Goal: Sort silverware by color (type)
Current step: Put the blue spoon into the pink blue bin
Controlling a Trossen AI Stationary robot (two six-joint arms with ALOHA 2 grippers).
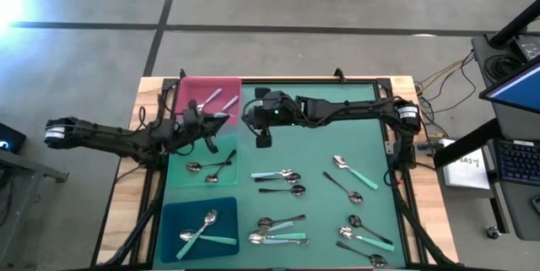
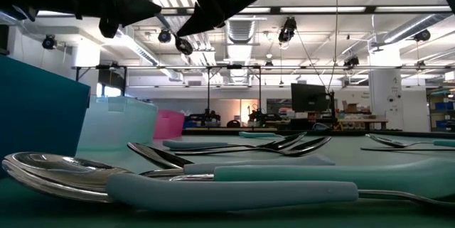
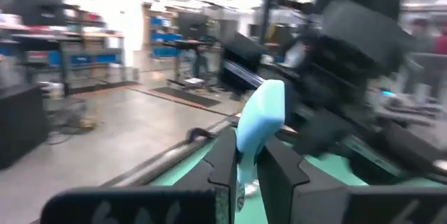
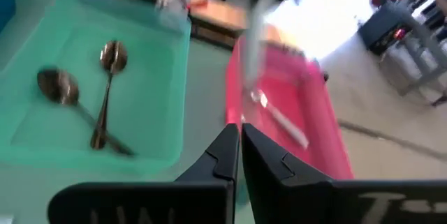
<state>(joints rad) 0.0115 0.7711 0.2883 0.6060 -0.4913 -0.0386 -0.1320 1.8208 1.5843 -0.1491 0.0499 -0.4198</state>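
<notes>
Seen from above, my left gripper (image 1: pixel 211 140) hangs over the lower edge of the pink tray (image 1: pixel 190 89), while my right gripper (image 1: pixel 263 138) sits just beside it; most silverware (image 1: pixel 291 237) lies across the mat's lower half. At table level, teal-handled spoons (image 2: pixel 227 182) lie closest. Through my left wrist, my fingers (image 3: pixel 223 161) clamp a teal handle (image 3: pixel 262 119). Through my right wrist, my fingers (image 4: pixel 227 151) are pressed together, empty, above both trays.

Trays and arms, overhead.
Left gripper (image 1: pixel 208 142) over pink tray's lower edge; right gripper (image 1: pixel 263 140) just beside pink tray (image 1: pixel 194 88).
</notes>
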